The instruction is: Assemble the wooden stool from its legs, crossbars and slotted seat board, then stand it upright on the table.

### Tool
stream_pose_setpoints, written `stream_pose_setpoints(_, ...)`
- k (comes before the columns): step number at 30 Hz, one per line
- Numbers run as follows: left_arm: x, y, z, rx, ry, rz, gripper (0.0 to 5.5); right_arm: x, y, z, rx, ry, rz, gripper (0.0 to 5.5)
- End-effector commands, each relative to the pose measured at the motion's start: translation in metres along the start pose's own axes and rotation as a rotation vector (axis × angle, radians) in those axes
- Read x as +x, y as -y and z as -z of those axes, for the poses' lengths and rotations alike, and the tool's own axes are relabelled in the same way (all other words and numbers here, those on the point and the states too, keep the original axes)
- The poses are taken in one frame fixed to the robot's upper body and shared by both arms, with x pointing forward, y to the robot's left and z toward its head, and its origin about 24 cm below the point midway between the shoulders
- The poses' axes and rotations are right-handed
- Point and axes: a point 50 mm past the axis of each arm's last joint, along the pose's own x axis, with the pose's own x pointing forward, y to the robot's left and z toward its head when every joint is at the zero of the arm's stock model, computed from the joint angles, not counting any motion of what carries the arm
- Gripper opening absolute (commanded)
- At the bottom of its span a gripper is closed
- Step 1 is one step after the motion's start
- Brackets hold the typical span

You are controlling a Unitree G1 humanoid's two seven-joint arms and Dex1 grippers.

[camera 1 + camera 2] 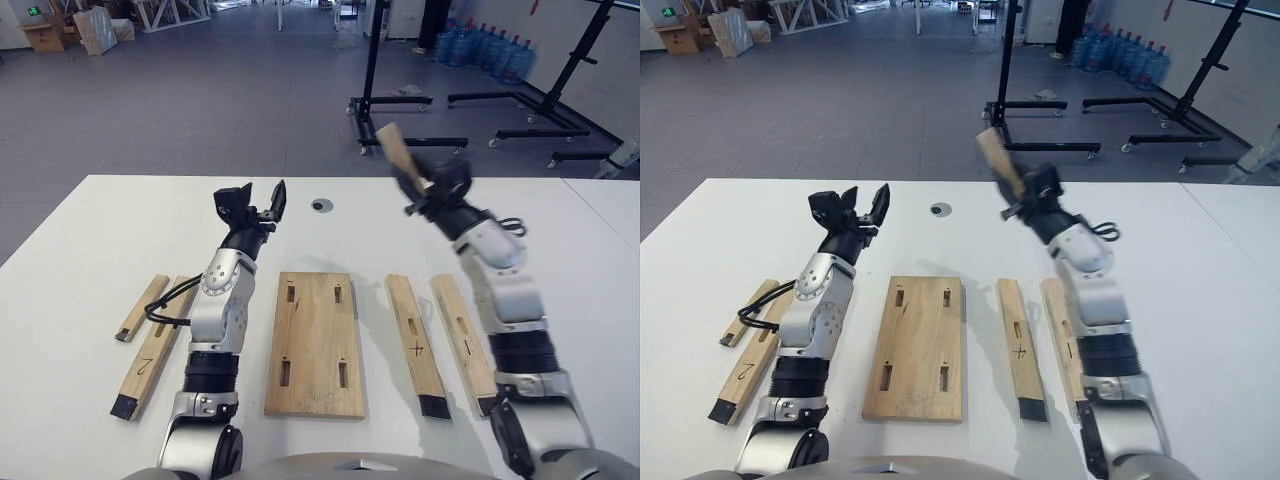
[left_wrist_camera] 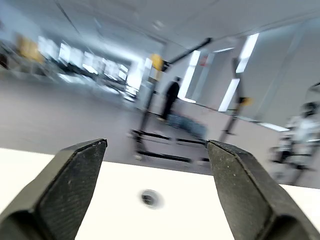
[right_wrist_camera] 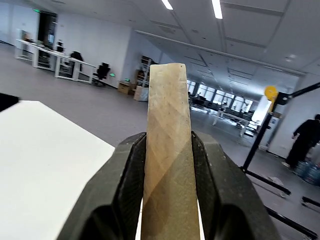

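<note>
On the white table one slotted seat board lies flat in the middle, a short crossbar and one leg to its left, two legs to its right, while the right gripper pinches a fifth wooden bar aloft at far right and the left gripper hovers spread

The left arm and right arm have rounded silver-grey shells with black ribbed bands. A black cable loops off the left forearm. The left gripper and right gripper are matte black, wedge-fingered.
</note>
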Motion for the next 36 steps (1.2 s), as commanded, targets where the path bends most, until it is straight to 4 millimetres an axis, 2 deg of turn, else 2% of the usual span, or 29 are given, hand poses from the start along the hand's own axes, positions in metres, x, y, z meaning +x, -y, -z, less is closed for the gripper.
stream_pose_setpoints(1,0.002,0.008,-0.01,-0.277,-0.045,0.224,3.67,0.006,-0.037,0.008,-0.024,0.034,-0.12,1.29)
stream_pose_setpoints(6,-0.014,0.028,-0.013,-0.457,-0.103,0.472,3.67,0.013,-0.046,0.002,0.06,0.079,-0.135,1.29)
stream_pose_setpoints(10,-0.016,0.025,-0.006,-0.452,-0.131,0.44,3.67,0.015,-0.051,-0.002,0.087,0.086,-0.163,1.29)
stream_pose_setpoints(14,-0.013,0.025,-0.001,-0.491,-0.143,0.425,3.67,0.011,-0.07,-0.003,0.087,0.072,-0.289,1.29)
stream_pose_setpoints(17,-0.012,0.023,0.003,-0.491,-0.155,0.4,3.67,0.009,-0.073,-0.004,0.085,0.063,-0.316,1.29)
stream_pose_setpoints(22,-0.011,0.026,-0.002,-0.517,-0.129,0.424,3.67,0.007,-0.074,0.001,0.097,0.026,-0.329,1.29)
stream_pose_setpoints(32,-0.011,0.027,0.003,-0.453,-0.164,0.42,2.07,0.006,-0.074,0.002,0.112,0.014,-0.326,1.29)
stream_pose_setpoints(36,-0.009,0.021,0.009,-0.452,-0.187,0.373,1.44,0.005,-0.074,0.002,0.119,0.006,-0.331,1.29)
